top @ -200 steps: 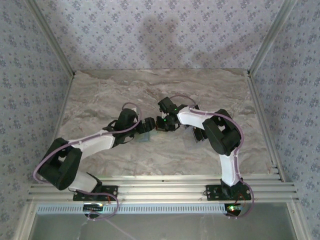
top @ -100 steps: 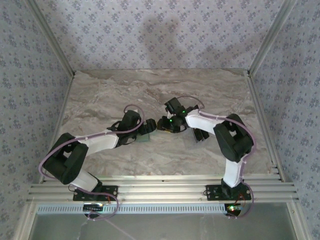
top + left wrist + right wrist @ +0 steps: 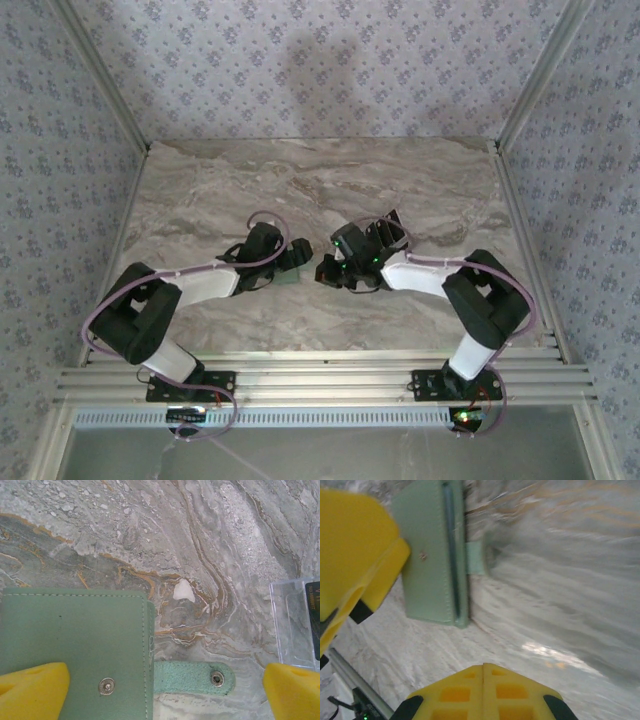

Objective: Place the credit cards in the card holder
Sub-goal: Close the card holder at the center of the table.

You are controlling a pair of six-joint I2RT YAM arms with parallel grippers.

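The sage-green card holder lies flat and closed on the marble, its snap strap sticking out unfastened to the right. My left gripper hangs over it, open wide. One yellow fingertip is over the holder's face, the other past the strap. A black credit card shows at the right edge in a clear tray. From above, the cards lie behind the right arm. My right gripper is shut and empty, low over bare table beside the holder.
The marble table stretches open behind and to the left of both grippers. Patterned walls and metal frame rails close it in. In the top view the two grippers, left and right, nearly meet at the holder.
The right arm has swung its elbow out right and drawn its gripper toward the near edge, uncovering the cards behind it. The left arm's elbow shifted right, its gripper staying over the holder.
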